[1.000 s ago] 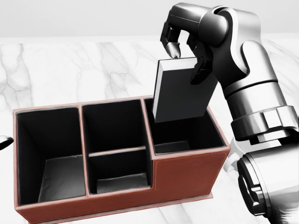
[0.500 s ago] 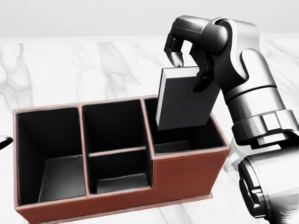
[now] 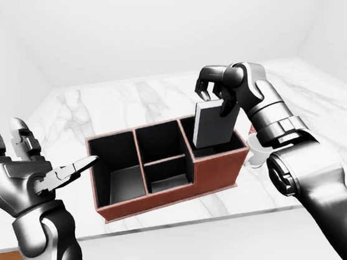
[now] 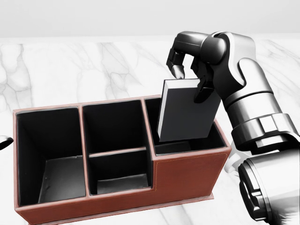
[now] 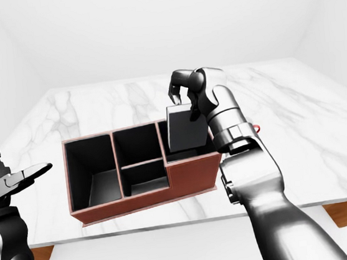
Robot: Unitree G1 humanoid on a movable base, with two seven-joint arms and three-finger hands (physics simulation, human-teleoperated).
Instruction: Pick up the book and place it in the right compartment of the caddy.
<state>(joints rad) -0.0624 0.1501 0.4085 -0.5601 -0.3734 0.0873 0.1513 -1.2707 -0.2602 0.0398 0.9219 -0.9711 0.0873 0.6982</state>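
The right robot hand [image 4: 190,75] pinches the book [image 4: 185,110] by its top edge, its lower end dipping into the caddy's [image 4: 187,173] right compartment, so lower it straight down, clear of the divider, before letting go.

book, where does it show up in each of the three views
Left-eye view: book just right of centre, held by the right hand over the caddy's right compartment.
Head view: book right of centre, lower edge dipping into that compartment.
Right-eye view: book at centre.
Shared landmark: the caddy's red-brown wall.
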